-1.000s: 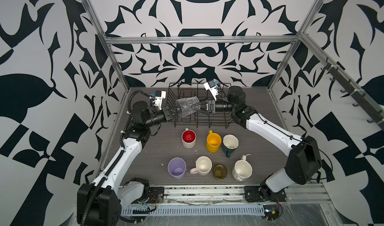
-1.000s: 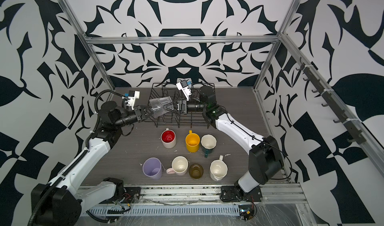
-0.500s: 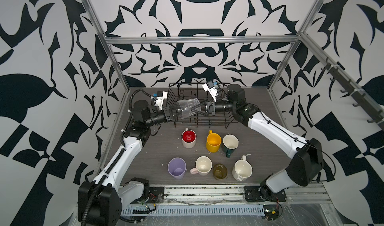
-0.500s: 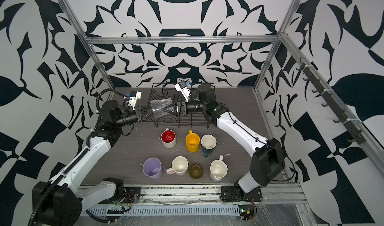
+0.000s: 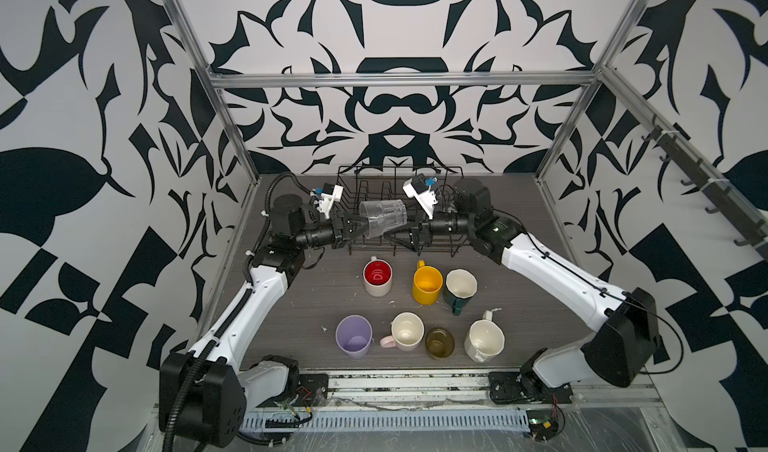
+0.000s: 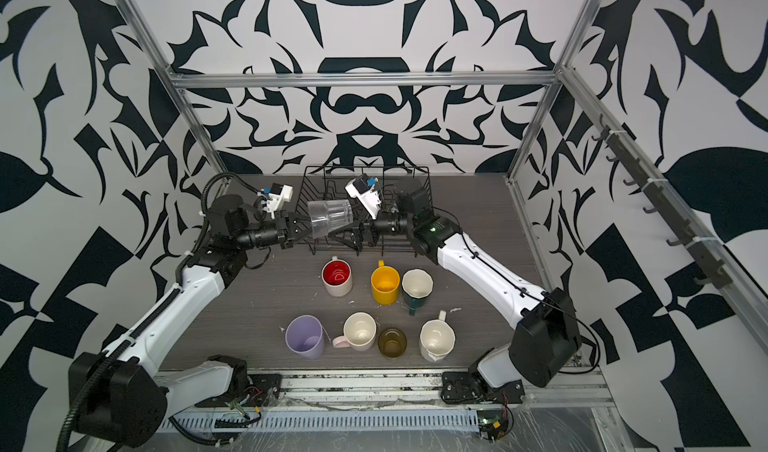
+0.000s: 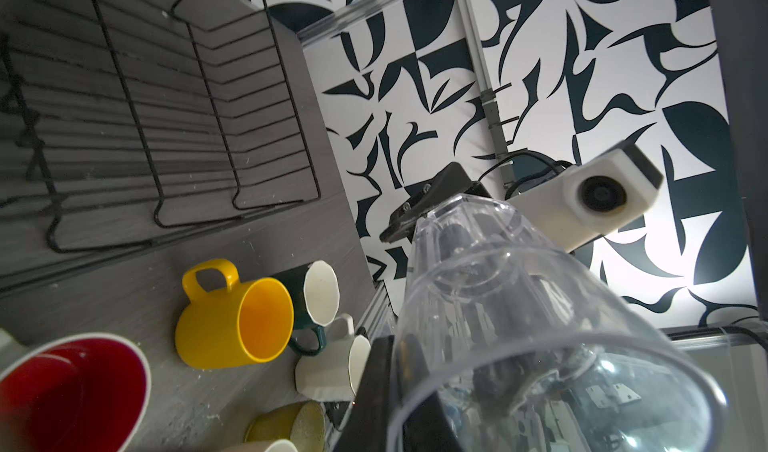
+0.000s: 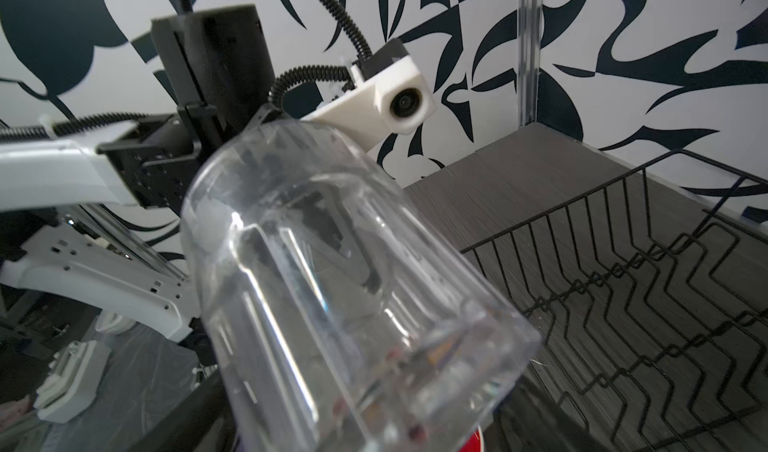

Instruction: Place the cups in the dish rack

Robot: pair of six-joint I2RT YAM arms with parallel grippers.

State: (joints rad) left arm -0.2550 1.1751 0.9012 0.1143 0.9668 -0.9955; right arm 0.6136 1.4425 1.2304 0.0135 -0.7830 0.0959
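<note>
A clear glass (image 5: pixel 384 218) (image 6: pixel 330 217) hangs on its side over the front edge of the black wire dish rack (image 5: pixel 386 166) (image 8: pixel 623 262). My left gripper (image 5: pixel 361 226) (image 7: pixel 399 387) is shut on its rim, one finger inside and one outside. My right gripper (image 5: pixel 397 237) (image 8: pixel 353 421) is open, its jaws spread wide on either side of the glass base (image 8: pixel 436 366). In front of the rack stand a red-lined mug (image 5: pixel 377 277), yellow mug (image 5: pixel 427 283), dark green mug (image 5: pixel 460 287), lilac tumbler (image 5: pixel 353 337), cream mug (image 5: pixel 407 332), olive glass (image 5: pixel 439 342) and white faceted mug (image 5: pixel 484 341).
The rack sits at the back of the grey table (image 5: pixel 316 304), its upright dividers (image 8: pixel 665 304) bare. Aluminium frame posts (image 5: pixel 232 138) and patterned walls close in the sides and back. Both arms reach in from the front rail (image 5: pixel 395 387).
The right gripper's jaws have spread wider around the glass base. The left gripper keeps hold of the rim, and the glass has shifted slightly to the right and toward the front.
</note>
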